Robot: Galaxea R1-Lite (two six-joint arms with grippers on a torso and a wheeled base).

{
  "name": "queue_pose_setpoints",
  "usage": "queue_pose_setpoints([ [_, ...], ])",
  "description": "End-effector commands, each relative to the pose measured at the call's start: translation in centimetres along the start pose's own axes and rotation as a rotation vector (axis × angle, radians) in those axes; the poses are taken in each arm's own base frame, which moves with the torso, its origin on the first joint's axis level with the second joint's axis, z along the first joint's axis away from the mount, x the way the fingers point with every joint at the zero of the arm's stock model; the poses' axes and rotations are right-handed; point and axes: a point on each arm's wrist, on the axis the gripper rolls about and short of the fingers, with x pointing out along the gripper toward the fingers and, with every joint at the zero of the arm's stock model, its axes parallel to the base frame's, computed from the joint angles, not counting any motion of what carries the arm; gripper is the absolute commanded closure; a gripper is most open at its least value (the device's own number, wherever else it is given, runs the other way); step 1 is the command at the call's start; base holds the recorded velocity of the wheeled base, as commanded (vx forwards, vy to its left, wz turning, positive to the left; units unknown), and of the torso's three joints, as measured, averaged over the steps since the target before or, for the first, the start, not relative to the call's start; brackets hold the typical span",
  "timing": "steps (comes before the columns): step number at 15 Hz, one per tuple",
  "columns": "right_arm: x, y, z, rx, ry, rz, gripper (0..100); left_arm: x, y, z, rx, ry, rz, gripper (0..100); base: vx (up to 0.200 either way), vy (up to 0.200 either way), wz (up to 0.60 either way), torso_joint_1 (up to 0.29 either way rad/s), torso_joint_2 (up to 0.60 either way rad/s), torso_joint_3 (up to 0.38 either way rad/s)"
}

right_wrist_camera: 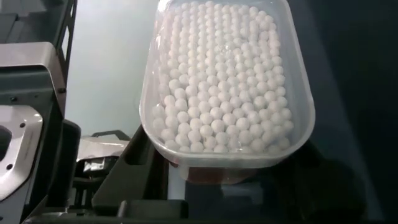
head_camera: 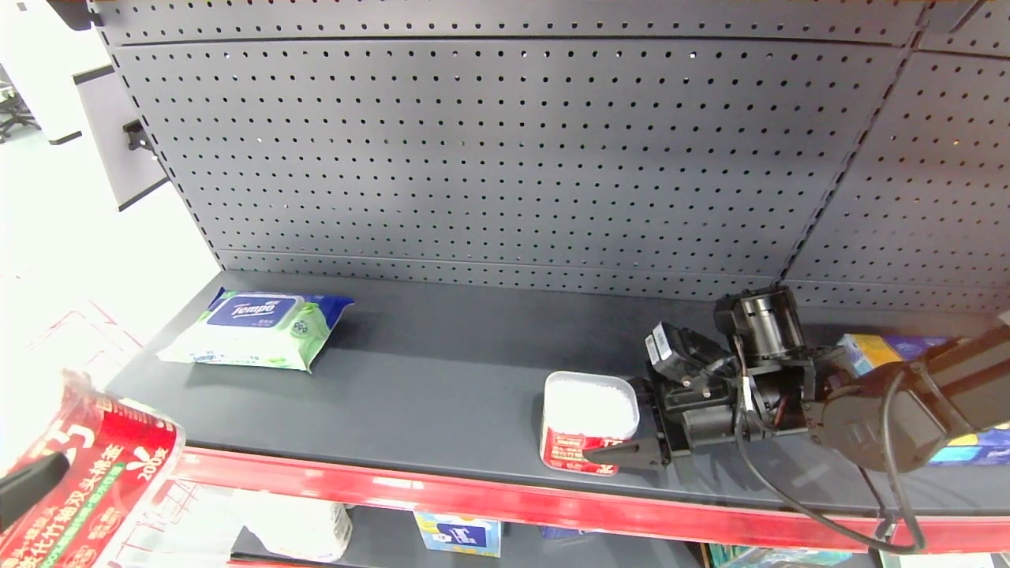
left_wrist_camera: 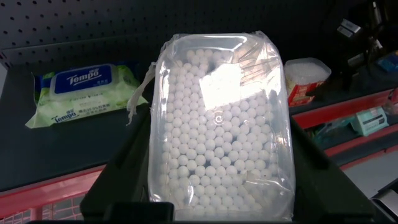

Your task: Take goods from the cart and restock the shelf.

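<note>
Clear plastic tub of white balls stands on the dark grey shelf, near edge, right side, pinched in my right claw. My left claw grips a second wrapped tub.

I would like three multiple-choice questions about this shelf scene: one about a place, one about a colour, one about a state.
1. Where does the wipes pack lie?
A. on the shelf, left part
B. in a cart
C. on the floor

2. Which colour has the shelf's front edge?
A. green
B. red
C. yellow

3. How is the tub?
A. tipped over
B. hanging
C. upright

Answers: 1 A, it lies flat at the shelf's left; 2 B, a red strip runs along the front; 3 C, its top faces up.
</note>
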Motion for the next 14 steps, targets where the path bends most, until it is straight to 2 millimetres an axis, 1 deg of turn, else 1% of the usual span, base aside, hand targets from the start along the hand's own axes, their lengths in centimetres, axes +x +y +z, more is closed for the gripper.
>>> queue_pose_setpoints([
  [1,0.0,0.3,0.1,-0.01,0.003,0.001,100,0.0,0.0,0.0,0.0,0.0,0.0,100,0.0,0.0,0.0,0.0,0.0,0.0],
  [3,-0.1,0.7,-0.1,-0.004,0.01,0.003,100,0.0,0.0,0.0,-0.001,0.002,-0.001,100,0.0,0.0,0.0,0.0,0.0,0.0],
  [5,-0.5,1.4,-0.3,0.006,0.019,0.008,100,0.0,0.0,0.0,0.0,0.002,-0.003,100,0.0,0.0,0.0,0.0,0.0,0.0],
  [14,-0.1,1.9,-0.1,-0.002,0.052,-0.018,100,-0.3,0.0,0.0,-0.001,-0.012,0.0,100,0.0,0.0,0.0,0.0,0.0,0.0],
])
